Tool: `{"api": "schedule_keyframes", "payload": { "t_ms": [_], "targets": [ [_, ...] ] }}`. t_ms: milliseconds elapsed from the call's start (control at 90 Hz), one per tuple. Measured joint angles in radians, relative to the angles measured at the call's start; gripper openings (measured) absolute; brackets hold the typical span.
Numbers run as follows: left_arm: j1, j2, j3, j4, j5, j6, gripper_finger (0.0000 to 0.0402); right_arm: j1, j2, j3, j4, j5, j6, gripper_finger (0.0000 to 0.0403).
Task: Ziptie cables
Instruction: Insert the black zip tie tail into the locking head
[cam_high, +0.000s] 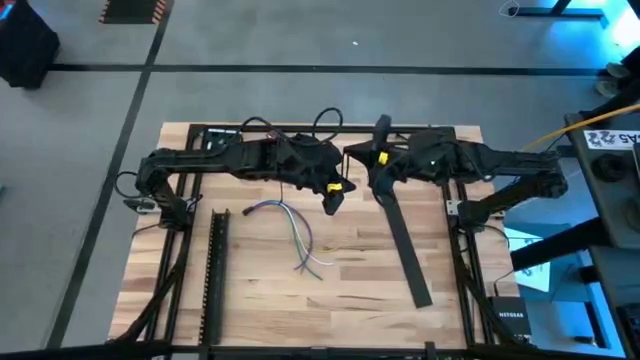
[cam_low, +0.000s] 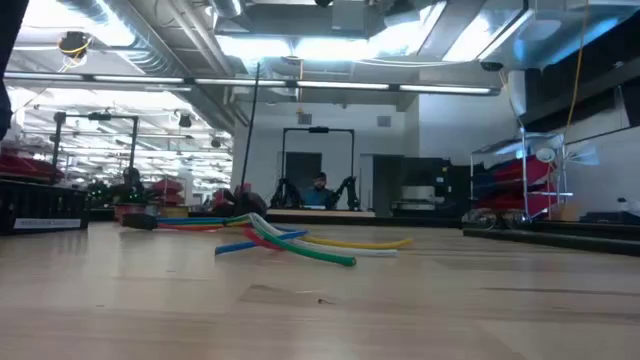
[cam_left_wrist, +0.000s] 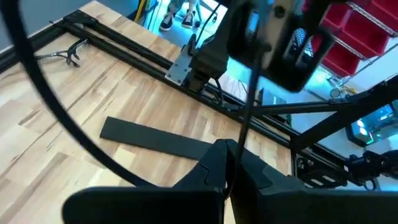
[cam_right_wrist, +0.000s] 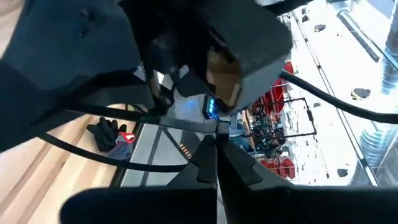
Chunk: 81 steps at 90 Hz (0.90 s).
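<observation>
One small bundle of cables (cam_high: 298, 232) lies loose on the wooden table (cam_high: 350, 300), a little left of centre and on the near side of both grippers; from above about five thin wires fan out of it, white, grey and blue among them. At table height the cables (cam_low: 285, 240) show blue, red, green, yellow and white strands, flat on the wood.

Two dark arms reach in from the left and right sides and meet near the middle. The left gripper (cam_high: 335, 200) hangs above the table just right of the cables, its fingers (cam_left_wrist: 214, 168) pressed together with nothing between them. The right gripper (cam_high: 378, 185) sits close beside it, over the far end of one long flat black bar (cam_high: 405, 245), fingers (cam_right_wrist: 208, 165) likewise closed and empty.

One perforated black strip (cam_high: 214, 270) runs along the table's left side. Dark rails frame the tabletop. Beyond lies a grey floor, shelving with red bins, and one person (cam_low: 318, 190) seated far back.
</observation>
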<state>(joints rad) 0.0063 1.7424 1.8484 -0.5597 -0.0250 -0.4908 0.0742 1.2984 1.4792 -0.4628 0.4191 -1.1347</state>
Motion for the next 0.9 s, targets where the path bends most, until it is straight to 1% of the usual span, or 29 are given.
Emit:
{"api": "schedule_keyframes", "payload": {
  "t_ms": [367,556,900],
  "targets": [
    [0.002,-0.001,0.000,0.005,-0.009,0.008,0.0000,0.006,0.005,0.000,-0.002,0.018,0.004,0.0000],
    [0.013,-0.001,0.000,0.033,-0.026,0.026,0.0000,0.027,0.014,0.000,-0.038,0.022,0.035,0.0000],
    [0.058,-0.008,0.000,0.012,-0.026,0.069,0.0000,0.031,0.081,0.000,-0.115,0.053,0.095,0.0000]
  ]
}}
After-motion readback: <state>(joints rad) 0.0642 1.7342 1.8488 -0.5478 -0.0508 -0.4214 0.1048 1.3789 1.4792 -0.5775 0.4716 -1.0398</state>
